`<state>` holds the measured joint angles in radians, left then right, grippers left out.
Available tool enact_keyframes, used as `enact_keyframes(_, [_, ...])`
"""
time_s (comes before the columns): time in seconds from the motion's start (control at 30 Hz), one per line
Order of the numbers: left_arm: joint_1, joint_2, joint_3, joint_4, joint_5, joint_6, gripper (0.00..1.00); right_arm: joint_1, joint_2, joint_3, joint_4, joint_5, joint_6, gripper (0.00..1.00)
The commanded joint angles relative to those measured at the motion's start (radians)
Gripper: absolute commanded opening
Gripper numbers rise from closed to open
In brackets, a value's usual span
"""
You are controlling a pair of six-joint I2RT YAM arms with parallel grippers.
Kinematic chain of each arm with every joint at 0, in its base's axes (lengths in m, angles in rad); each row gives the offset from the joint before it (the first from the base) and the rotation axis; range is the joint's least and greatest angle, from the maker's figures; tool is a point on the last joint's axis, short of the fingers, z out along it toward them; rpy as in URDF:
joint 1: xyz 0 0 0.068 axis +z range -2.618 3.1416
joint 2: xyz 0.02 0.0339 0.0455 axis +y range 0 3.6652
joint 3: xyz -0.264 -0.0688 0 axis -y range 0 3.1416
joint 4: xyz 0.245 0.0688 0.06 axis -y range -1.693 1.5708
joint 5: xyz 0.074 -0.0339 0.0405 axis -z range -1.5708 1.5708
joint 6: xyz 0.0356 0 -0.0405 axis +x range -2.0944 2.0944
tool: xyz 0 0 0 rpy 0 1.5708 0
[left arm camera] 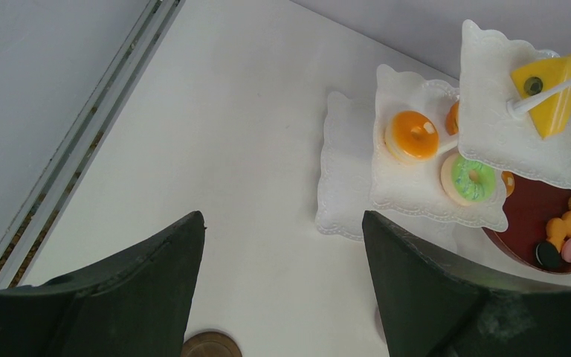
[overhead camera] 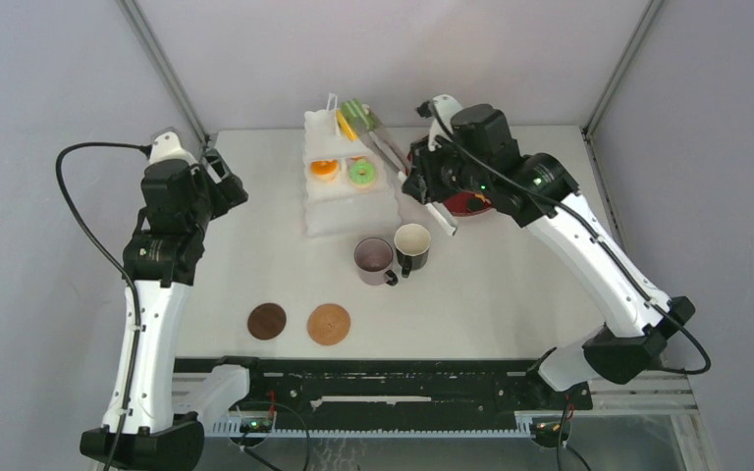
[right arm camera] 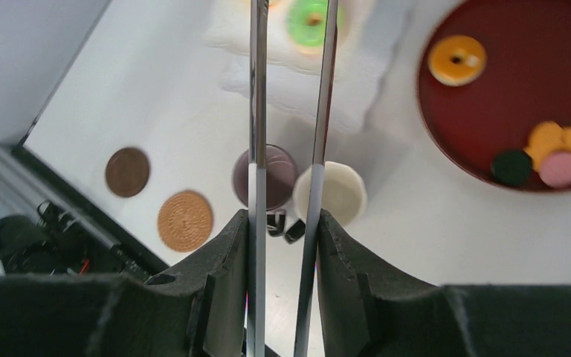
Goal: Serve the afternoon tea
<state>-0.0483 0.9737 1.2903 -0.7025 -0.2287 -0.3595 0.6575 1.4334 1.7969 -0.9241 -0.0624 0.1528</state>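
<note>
The right gripper is clamping the long tongs beside the three-tier stand at the surface's far edge, the red tray lying alongside. The mauve mug and black mug are standing mid-surface. The left gripper is hanging open.

Table carries stand, red tray, black mug, mauve mug, dark coaster, light coaster.
</note>
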Motion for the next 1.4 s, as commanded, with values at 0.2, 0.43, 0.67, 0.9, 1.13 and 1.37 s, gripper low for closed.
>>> enact_keyframes(0.2, [-0.004, -0.042, -0.013, 0.009, 0.000, -0.001, 0.82, 0.102, 0.136, 0.159, 0.020, -0.011, -0.068, 0.06])
enact_keyframes(0.43, [-0.004, -0.040, -0.011, 0.004, -0.007, 0.003, 0.82, 0.111, 0.220, 0.220, 0.028, -0.006, -0.067, 0.06])
enact_keyframes(0.67, [-0.003, -0.038, -0.010, 0.002, -0.012, 0.006, 0.82, 0.111, 0.305, 0.293, 0.014, 0.003, -0.066, 0.06])
enact_keyframes(0.9, [-0.004, -0.037, -0.012, 0.001, -0.018, 0.010, 0.82, 0.107, 0.354, 0.321, -0.002, 0.031, -0.059, 0.12])
enact_keyframes(1.13, [-0.004, -0.037, -0.015, 0.001, -0.021, 0.011, 0.82, 0.100, 0.374, 0.318, -0.002, 0.024, -0.044, 0.35])
enact_keyframes(1.37, [-0.002, -0.036, -0.013, 0.001, -0.023, 0.013, 0.83, 0.098, 0.354, 0.308, 0.000, 0.027, -0.037, 0.46])
